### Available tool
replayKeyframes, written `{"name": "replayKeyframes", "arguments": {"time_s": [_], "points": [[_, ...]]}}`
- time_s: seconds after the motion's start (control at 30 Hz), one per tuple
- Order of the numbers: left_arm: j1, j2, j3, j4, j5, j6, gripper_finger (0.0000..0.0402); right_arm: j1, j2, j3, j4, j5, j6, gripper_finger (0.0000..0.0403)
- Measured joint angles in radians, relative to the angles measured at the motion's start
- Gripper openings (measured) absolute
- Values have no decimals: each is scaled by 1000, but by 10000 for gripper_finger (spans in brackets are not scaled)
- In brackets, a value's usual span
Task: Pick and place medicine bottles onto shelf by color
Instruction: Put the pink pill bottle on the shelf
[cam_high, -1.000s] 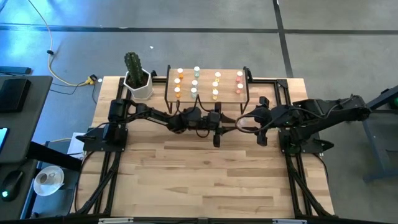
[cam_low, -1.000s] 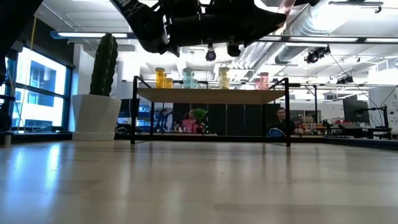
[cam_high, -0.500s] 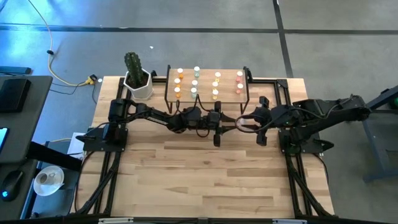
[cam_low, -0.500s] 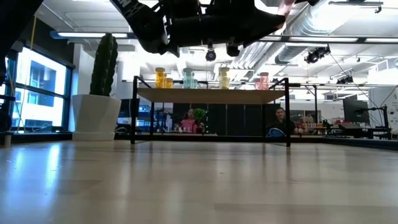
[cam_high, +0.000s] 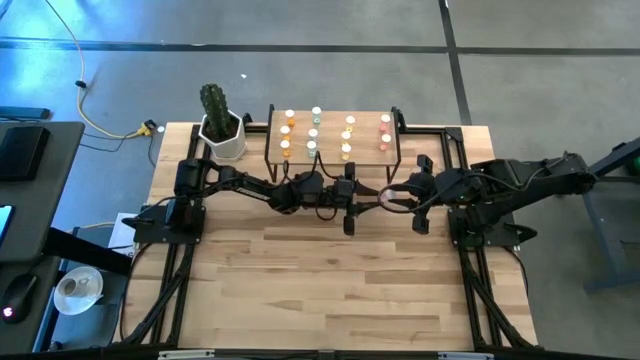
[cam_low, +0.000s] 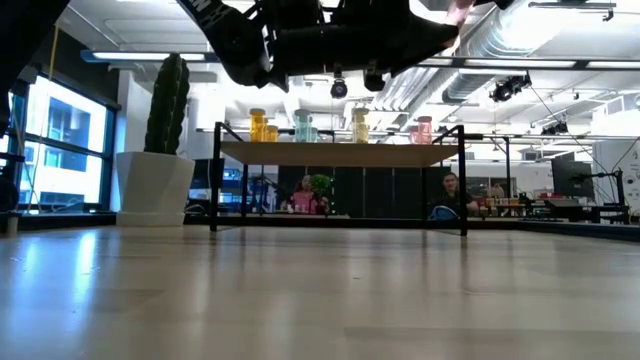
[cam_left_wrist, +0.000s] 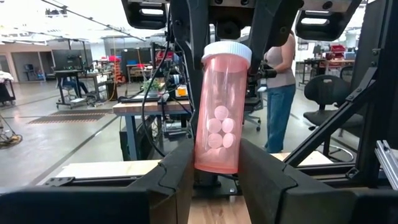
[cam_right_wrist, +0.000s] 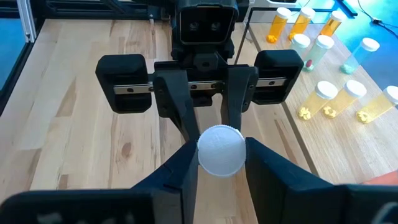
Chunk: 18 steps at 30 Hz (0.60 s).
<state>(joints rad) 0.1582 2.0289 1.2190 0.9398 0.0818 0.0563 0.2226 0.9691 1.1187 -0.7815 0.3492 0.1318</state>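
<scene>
While clamped between both sets of fingers above the worktop (cam_high: 330, 280), just before the shelf (cam_high: 335, 152): pink medicine bottle (cam_left_wrist: 219, 112), left gripper (cam_left_wrist: 214, 169) at base, right gripper (cam_right_wrist: 219, 163) at cap. Probably light, rigid, slick plastic; best gripped mid-body.

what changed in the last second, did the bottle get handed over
The right gripper has closed onto the pink bottle by its white cap, while the left gripper still pinches its base, so both hold it now. Arms, the bottles on the shelf and the cactus look unmoved.
</scene>
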Motion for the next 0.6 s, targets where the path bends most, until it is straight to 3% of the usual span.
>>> {"name": "replayKeyframes", "arguments": {"time_s": [0.37,0.6], "points": [[11,0,1,-8,4,-42,142,0,0,0,-1,1,2,99],[13,0,1,-23,0,-43,190,0,0,0,0,11,2,99]]}}
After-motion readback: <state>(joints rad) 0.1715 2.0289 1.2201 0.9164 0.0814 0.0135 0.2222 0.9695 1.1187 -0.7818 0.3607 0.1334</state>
